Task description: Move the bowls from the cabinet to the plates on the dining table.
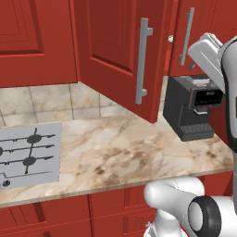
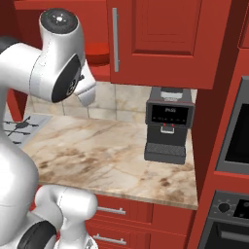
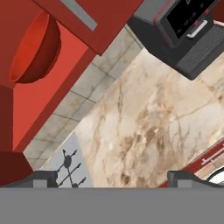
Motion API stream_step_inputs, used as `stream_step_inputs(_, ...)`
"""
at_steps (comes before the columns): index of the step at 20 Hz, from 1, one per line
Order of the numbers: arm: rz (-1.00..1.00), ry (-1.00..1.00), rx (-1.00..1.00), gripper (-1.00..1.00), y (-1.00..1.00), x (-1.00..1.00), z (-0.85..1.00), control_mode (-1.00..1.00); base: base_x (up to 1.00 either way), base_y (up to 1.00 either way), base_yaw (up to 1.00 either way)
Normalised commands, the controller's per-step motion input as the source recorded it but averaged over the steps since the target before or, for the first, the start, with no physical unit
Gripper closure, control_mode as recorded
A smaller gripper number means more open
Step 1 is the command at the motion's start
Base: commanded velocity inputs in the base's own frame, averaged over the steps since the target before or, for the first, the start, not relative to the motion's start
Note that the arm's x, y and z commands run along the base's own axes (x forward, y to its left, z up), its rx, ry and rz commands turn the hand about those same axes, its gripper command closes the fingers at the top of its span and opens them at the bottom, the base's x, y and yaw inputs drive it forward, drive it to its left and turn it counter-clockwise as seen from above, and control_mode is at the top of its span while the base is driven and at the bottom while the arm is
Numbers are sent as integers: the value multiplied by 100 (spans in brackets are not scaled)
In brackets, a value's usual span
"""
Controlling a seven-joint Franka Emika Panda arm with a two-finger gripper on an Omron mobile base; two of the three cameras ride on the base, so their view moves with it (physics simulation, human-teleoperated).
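Robot arm [image 2: 46,73] is shiny white w/ fat round parts. Joints are dark grey/black rings, e.g. black ring round a white cap [image 1: 202,216] low in left base view. Top joint has a dark round cap [image 2: 59,19] w/ a grey spot. Two small dark finger tips [image 3: 43,178], blocky & flat-topped.

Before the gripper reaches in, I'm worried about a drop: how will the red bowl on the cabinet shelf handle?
The red bowl looks rigid and glossy, so probably slippery between the fingers. Its round wall and wide rim suggest it may rock or slide on the shelf if pushed.
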Motion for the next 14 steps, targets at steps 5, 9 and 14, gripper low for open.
stream_step_inputs(5, 0, -1, 11, -100, 38, 0, -6, -100, 0, 0, 0)
stream_step_inputs(9, 0, -4, 6, -100, 37, 1, -16, -100, 0, 0, 0)
stream_step_inputs(14, 0, -10, 8, -100, 30, 11, -17, -100, 0, 0, 0)
